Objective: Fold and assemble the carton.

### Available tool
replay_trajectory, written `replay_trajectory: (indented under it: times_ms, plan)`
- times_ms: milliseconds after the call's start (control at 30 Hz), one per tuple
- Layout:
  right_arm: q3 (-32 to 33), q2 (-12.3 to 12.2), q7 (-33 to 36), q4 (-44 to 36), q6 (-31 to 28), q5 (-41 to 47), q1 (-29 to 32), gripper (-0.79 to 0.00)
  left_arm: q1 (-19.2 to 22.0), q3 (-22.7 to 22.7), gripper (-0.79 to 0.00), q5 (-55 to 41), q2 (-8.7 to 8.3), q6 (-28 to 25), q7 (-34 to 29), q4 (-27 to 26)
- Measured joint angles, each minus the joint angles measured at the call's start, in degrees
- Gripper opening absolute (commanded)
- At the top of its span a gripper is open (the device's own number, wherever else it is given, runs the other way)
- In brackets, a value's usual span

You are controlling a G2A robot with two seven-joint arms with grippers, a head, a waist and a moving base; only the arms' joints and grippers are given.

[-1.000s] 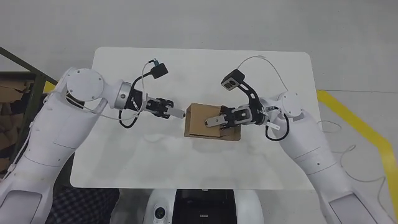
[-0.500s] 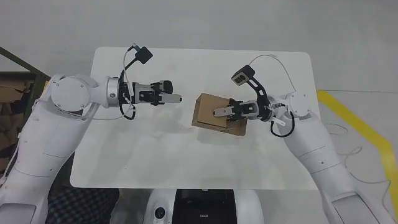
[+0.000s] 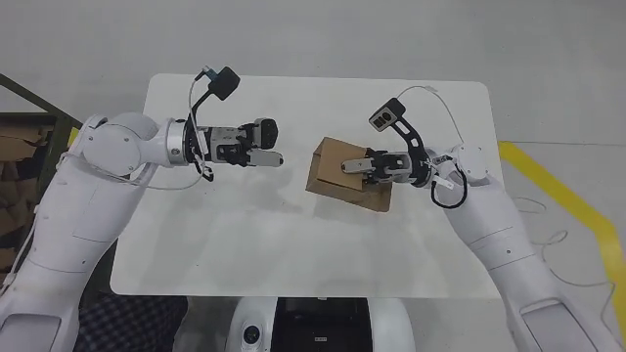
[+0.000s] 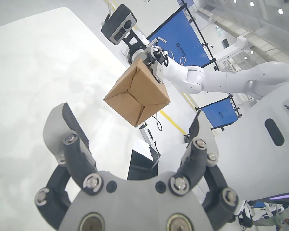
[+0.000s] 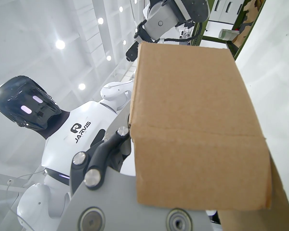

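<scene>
The right claw [image 3: 360, 168] is clenched on the carton [image 3: 331, 168], with one finger laid along the carton's upper face; the other finger is hidden behind the cardboard. In the right wrist view the carton [image 5: 190, 121] lies right against this claw, and one brown wall with a crease across it is turned to the camera. The carton is held tilted over the table [image 3: 196, 235], out ahead of the right claw's wrist.

The left claw [image 3: 270, 144] is spread wide, and nothing is gripped or touched by it. Its two dark-padded fingers [image 4: 71, 123] are seen well apart in the left wrist view. The carton [image 4: 137, 94] is found straight ahead of this claw, separated from it by a clear gap. The closed end of the carton, with its flaps folded into one another, is turned toward the left claw.
</scene>
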State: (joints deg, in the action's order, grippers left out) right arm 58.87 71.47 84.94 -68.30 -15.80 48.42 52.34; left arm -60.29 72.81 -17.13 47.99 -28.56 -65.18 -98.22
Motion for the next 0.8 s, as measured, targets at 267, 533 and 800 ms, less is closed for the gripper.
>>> replay_trajectory:
  times_ms: [267, 533, 800]
  plan:
    - [0.0, 0.0, 0.0, 0.0, 0.0, 0.0, 0.0, -0.785, 0.0, 0.0, 0.000, 0.0, 0.00, 0.0, 0.0, 0.0]
    - [0.0, 0.0, 0.0, 0.0, 0.0, 0.0, 0.0, -0.785, -1.6, 0.9, 0.000, 12.0, 0.46, -17.1, 10.5, 0.4]
    - [0.0, 0.0, 0.0, 0.0, 0.0, 0.0, 0.0, -0.785, 0.0, -5.7, 0.000, 15.7, 0.91, -29.6, 19.1, 4.6]
